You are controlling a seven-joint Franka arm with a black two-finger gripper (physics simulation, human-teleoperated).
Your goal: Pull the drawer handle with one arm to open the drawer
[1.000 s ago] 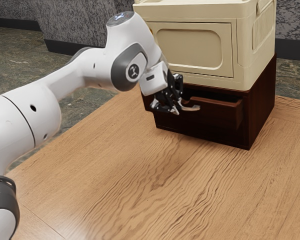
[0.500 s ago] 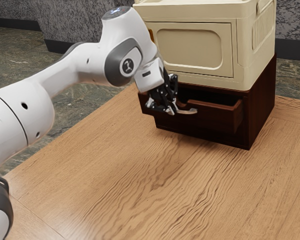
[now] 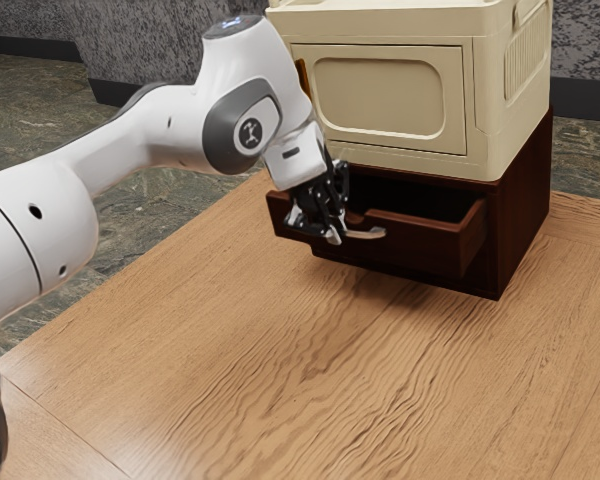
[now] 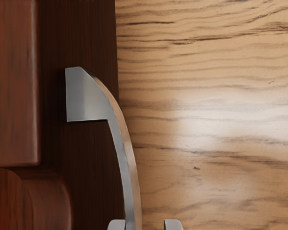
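— Gripping anything?
— Not clamping; straddling the handle [image 4: 129, 177] with the gripper [image 4: 144, 224] set wide, leaving a gap beside one finger.
— Working on the pull, then?
— Probably being mid-pull, judging by the drawer [image 3: 420, 245] standing partly out just beyond the gripper. Likely needing a further steady draw away from the cabinet [image 3: 520, 210], farther behind the gripper.
— Seeing inside?
— Finding a dark hollow behind the gripper, too shadowed for judging contents.
— And farther up?
— Spotting a cream box [image 3: 380, 100] beyond and above the gripper, sitting on the cabinet, hiding any contents.
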